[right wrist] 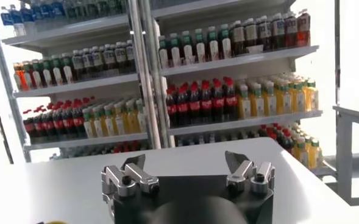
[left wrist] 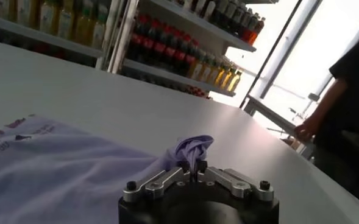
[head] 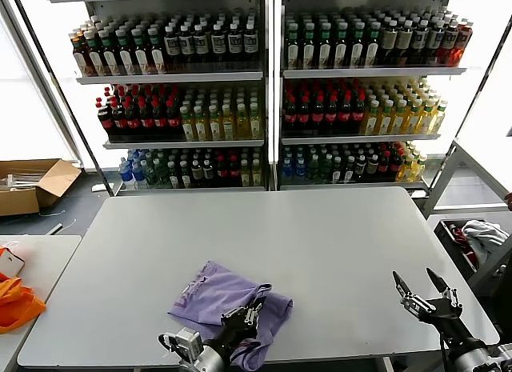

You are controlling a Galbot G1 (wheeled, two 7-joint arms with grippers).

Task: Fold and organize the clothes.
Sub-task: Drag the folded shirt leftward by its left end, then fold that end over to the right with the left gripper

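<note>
A lavender T-shirt (head: 218,304) lies partly folded on the grey table (head: 320,244) near its front edge, with dark purple print showing at one corner (left wrist: 8,137). My left gripper (head: 248,314) is low over the shirt's right side, shut on a bunched fold of the fabric (left wrist: 191,148). The pinched cloth sticks up between the fingertips in the left wrist view, where the left gripper (left wrist: 192,165) sits at the shirt's edge. My right gripper (head: 420,288) hovers open and empty over the table's front right corner, fingers (right wrist: 133,164) spread wide.
Shelves of bottled drinks (head: 264,100) stand behind the table. An orange cloth (head: 16,304) lies on a side table at the left. A bin with white cloth (head: 480,236) sits at the right. A person (left wrist: 344,103) stands beyond the table in the left wrist view.
</note>
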